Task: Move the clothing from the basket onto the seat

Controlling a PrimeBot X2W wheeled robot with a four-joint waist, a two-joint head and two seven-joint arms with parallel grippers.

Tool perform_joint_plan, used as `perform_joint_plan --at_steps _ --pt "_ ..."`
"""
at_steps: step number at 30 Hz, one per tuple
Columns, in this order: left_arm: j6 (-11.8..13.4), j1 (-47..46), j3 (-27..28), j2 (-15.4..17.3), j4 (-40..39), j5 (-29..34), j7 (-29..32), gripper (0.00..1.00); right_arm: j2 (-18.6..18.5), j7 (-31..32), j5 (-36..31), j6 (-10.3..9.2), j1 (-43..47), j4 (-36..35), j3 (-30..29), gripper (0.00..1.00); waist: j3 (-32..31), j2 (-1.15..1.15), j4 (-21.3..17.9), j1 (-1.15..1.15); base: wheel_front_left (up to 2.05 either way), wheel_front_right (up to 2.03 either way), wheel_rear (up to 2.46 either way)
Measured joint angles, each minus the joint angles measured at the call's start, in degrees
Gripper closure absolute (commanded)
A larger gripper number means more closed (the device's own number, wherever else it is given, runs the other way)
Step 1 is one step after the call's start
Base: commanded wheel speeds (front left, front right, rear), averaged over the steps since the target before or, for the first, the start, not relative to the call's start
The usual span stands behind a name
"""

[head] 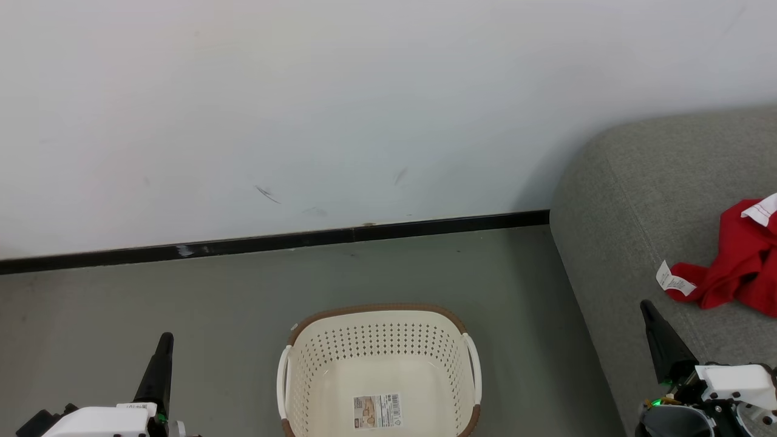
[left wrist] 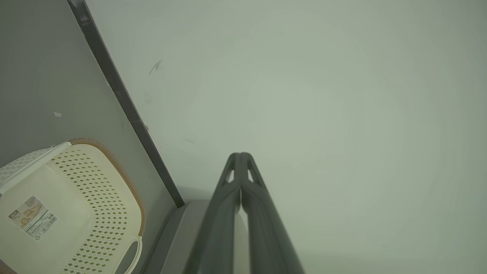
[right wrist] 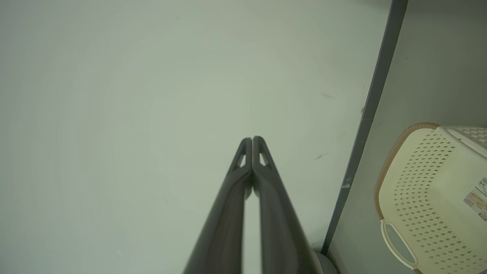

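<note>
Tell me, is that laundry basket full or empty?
Empty, as far as it shows: the basket holds just a label sticker on its bare floor; the red clothing lies on the seat.

Right gripper [right wrist: 252, 141] closed (tips touching), basket [right wrist: 433, 198] beside wall [right wrist: 152, 114]

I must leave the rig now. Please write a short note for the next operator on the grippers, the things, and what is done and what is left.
Left gripper: shut, holding nothing.
Right gripper: shut, holding nothing.
Basket: on the floor, no clothing seen inside.
Clothing: red heap lying on the seat.
Done: nothing, as far as can be seen.
Left: the red clothing, still outside the basket.
</note>
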Motion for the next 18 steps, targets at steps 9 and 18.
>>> perform_joint_plan --at_steps 9,18 --pt "0.0 0.0 0.0 0.0 0.0 0.0 0.0 1.0 0.0 0.0 0.0 0.0 0.0 0.0 0.0 1.0 0.0 0.0 0.0 0.0 0.0 0.0 0.0" --pt "0.0 0.0 0.0 0.0 0.0 0.0 0.0 1.0 0.0 0.0 0.0 0.0 0.0 0.0 0.0 1.0 0.0 0.0 0.0 0.0 0.0 0.0 0.0"
